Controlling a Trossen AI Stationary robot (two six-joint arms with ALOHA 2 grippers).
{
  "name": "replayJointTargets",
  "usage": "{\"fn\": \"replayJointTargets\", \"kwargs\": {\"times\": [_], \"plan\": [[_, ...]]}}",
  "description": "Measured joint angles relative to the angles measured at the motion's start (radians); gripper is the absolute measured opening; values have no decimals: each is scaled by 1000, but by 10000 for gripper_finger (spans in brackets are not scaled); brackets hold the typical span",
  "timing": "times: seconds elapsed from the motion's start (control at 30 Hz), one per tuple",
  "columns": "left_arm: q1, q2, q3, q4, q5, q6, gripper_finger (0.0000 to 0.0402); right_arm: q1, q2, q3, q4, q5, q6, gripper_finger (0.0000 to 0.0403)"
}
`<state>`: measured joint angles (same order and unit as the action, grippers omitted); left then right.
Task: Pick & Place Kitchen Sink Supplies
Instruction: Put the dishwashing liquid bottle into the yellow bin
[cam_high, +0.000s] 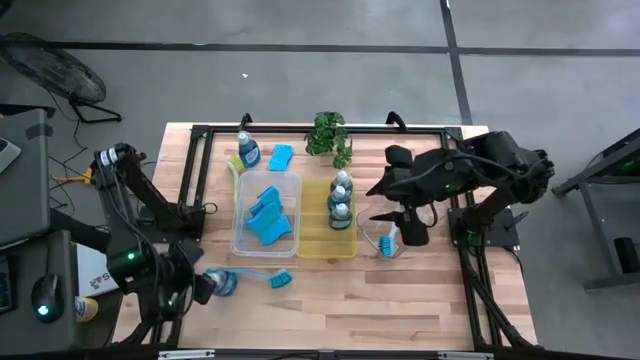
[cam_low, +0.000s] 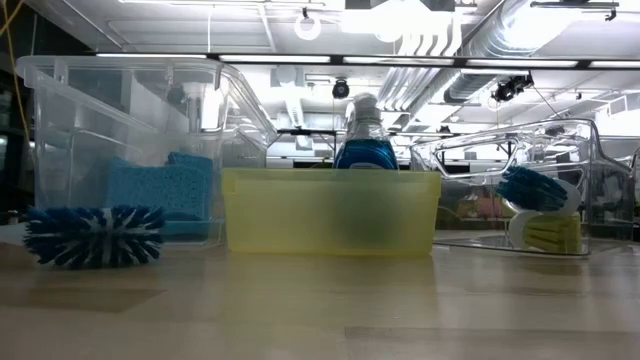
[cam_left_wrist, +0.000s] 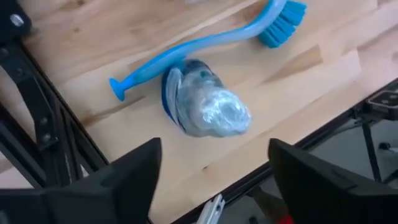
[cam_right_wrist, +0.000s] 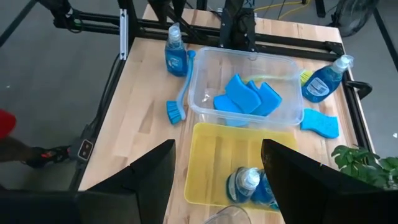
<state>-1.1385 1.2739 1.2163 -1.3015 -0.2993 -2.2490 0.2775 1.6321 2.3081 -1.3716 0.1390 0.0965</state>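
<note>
Left gripper (cam_left_wrist: 211, 177): jaws spread wide and holding nothing, poised over a soap bottle (cam_left_wrist: 202, 99) that stands upright on the bare wood near the table's front left corner. Touching that bottle is a blue long-handled dish brush (cam_left_wrist: 205, 46), flat on the table, its bristle head pointing toward the trays.

Right gripper (cam_right_wrist: 217, 180): jaws apart and empty, hovering to the right of the yellow tray (cam_high: 327, 235) at mid-table. In that tray stand three soap bottles (cam_high: 340, 200), upright and close together.

Just beside the yellow tray, on its left, the clear tray (cam_high: 241, 215) contains several wavy blue sponges (cam_high: 268, 218).

Behind the clear tray, near the table's far edge: another upright soap bottle (cam_high: 247, 150) and a loose sponge (cam_high: 281, 156).

A small potted plant (cam_high: 329, 137) stands at the far edge behind the yellow tray.

To the right of the yellow tray, a clear container (cam_high: 372, 222) with a second blue brush (cam_high: 388, 241) inside it, beneath the right arm.
</note>
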Motion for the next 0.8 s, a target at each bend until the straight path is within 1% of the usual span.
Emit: {"fn": "replayJointTargets", "kwargs": {"times": [0.1,0.2,0.33,0.47,0.67,0.8], "plan": [[31,-2,0,-12,5,1,324,-10,0,0,0,-2,17,232],[85,-1,0,-13,32,60,339,-16,0,0,0,-2,33,232],[185,10,0,-13,70,171,342,-23,0,0,0,-19,39,232],[267,27,0,-13,194,256,342,-23,0,0,0,-17,54,232],[310,78,0,-7,286,313,342,-23,0,0,-20,-38,61,232],[316,101,0,11,311,315,342,-23,0,0,-34,-38,56,232]]}}
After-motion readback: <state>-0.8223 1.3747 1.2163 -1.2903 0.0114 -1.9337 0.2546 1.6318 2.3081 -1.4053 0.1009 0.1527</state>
